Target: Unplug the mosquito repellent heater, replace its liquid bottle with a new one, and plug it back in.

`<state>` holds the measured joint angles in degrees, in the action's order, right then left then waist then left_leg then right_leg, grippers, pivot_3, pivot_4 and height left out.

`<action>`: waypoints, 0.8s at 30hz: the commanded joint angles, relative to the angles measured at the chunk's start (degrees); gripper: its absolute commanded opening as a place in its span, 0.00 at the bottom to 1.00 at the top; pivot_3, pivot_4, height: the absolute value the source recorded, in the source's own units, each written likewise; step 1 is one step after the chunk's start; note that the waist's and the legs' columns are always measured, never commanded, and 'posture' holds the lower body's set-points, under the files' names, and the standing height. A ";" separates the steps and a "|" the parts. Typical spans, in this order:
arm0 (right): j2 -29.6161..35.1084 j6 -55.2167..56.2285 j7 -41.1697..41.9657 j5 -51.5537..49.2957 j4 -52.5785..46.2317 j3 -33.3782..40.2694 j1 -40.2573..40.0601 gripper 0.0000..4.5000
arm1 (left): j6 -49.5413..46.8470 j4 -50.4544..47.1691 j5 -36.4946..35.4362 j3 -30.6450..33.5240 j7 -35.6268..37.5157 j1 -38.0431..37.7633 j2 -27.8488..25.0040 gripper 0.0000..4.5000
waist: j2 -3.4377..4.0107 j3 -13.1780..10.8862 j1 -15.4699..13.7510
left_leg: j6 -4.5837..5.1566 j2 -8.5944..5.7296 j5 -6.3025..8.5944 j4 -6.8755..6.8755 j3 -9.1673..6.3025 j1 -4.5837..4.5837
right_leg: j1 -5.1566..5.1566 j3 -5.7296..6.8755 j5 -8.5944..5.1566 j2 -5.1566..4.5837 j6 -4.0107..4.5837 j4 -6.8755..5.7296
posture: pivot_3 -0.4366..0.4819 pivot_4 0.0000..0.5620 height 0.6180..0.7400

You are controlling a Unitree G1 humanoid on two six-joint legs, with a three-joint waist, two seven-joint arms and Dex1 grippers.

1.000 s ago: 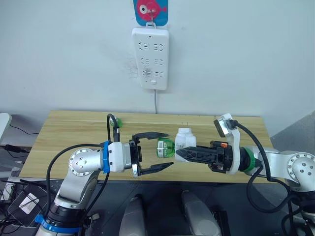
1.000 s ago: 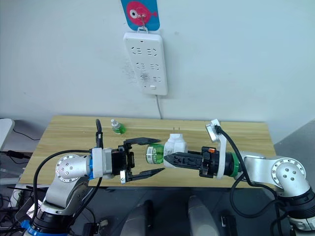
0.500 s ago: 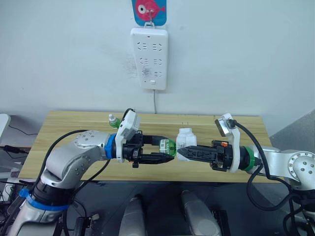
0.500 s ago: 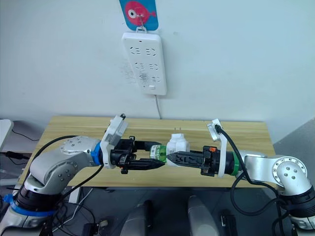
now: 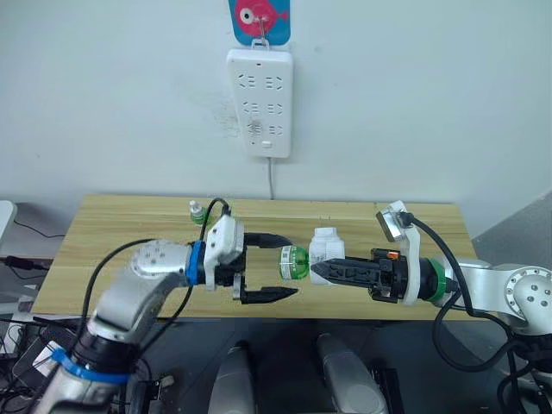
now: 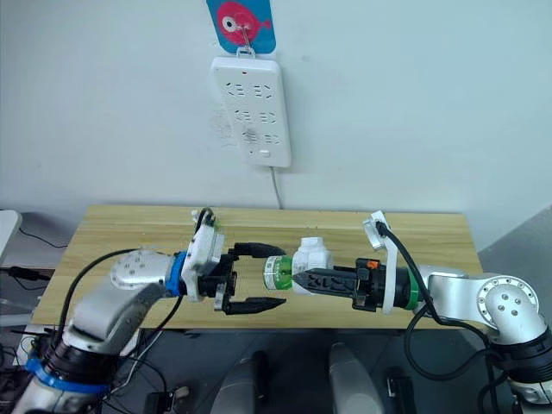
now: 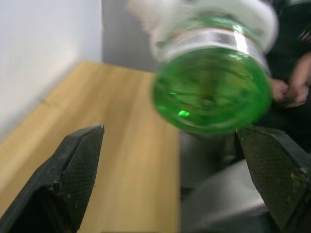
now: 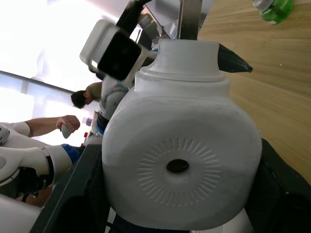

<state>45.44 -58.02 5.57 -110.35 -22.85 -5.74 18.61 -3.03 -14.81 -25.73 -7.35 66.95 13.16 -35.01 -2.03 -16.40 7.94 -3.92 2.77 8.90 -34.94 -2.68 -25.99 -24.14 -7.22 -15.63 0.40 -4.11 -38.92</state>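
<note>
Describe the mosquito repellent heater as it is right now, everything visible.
The mosquito repellent heater is a small white, rounded plastic unit with a round vent hole ringed by fine radial ribs. It is unplugged and held in the air above the wooden table, lying sideways, clamped in the right gripper. A green liquid bottle sticks out of it toward the left gripper, whose fingers stand open on either side of the bottle without touching. Its prongs cannot be made out.

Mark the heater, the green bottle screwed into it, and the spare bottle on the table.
mosquito repellent heater (image 5: 324, 244): left eye view, white body.
green bottle (image 5: 292, 261): left eye view, side of the bottle.
spare bottle (image 5: 197, 213): left eye view, its neck, behind the left arm.
</note>
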 commanded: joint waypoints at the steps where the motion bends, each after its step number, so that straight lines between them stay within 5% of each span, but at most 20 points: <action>1: 0.38 0.08 0.56 -0.99 -2.21 0.85 -0.06 0.68 | 12.76 -1.78 3.51 3.20 -2.20 -2.49 2.94 1.00 | 0.00 0.01 -0.10 | 0.00 0.00 0.00 -0.02 -0.01 -0.01 | 0.01 0.00 -0.01 0.00 -0.01 0.00 | 0.23 0.48 0.96; 7: 0.12 0.22 0.27 -0.91 -2.17 0.62 0.49 0.68 | 20.36 -3.05 4.62 2.32 -2.63 -5.13 5.15 1.00 | 0.00 0.01 0.01 | 0.00 -0.01 0.00 -0.06 0.09 0.01 | 0.03 -0.08 -0.03 -0.01 -0.09 0.00 | 0.23 0.48 0.96; 10: 0.12 0.24 0.20 -0.94 -2.14 0.64 0.60 0.68 | 20.00 -3.77 3.43 1.30 -1.75 -4.80 4.67 0.88 | 0.00 0.01 0.04 | 0.00 -0.01 0.00 -0.06 0.08 0.01 | 0.02 -0.07 -0.04 0.01 -0.09 -0.01 | 0.23 0.47 0.96; 14: -0.05 0.32 0.01 -0.85 -2.06 0.62 0.76 0.68 | 17.25 -4.55 2.16 1.11 -1.73 -4.29 3.21 0.59 | 0.00 0.01 0.07 | 0.00 0.00 0.00 -0.06 0.07 0.01 | 0.02 -0.06 -0.04 0.01 -0.09 -0.02 | 0.23 0.47 0.96; 16: -0.22 0.30 0.03 -0.62 -2.09 0.60 0.90 0.68 | 13.29 -4.82 0.91 1.35 -2.63 -2.96 2.23 0.50 | 0.00 0.01 0.11 | 0.00 0.00 0.00 -0.06 0.05 0.02 | 0.02 -0.05 -0.04 0.03 -0.09 -0.03 | 0.23 0.48 0.96; 24: -0.39 -0.06 0.72 0.02 -2.01 0.48 1.31 0.68 | -17.89 -5.90 -10.16 -0.12 -4.19 5.98 -4.55 0.50 | 0.00 0.00 0.20 | 0.00 -0.01 0.00 -0.07 0.00 0.01 | 0.03 -0.01 -0.04 0.03 -0.10 -0.04 | 0.24 0.48 0.96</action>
<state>45.26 -57.84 4.98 -109.08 -22.34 -5.71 19.19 -12.65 -20.18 -32.02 -7.99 65.04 17.99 -39.21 -2.03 -16.40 8.13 -3.92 2.76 8.90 -35.01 -2.69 -25.99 -24.12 -7.23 -15.67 0.44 -4.21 -38.95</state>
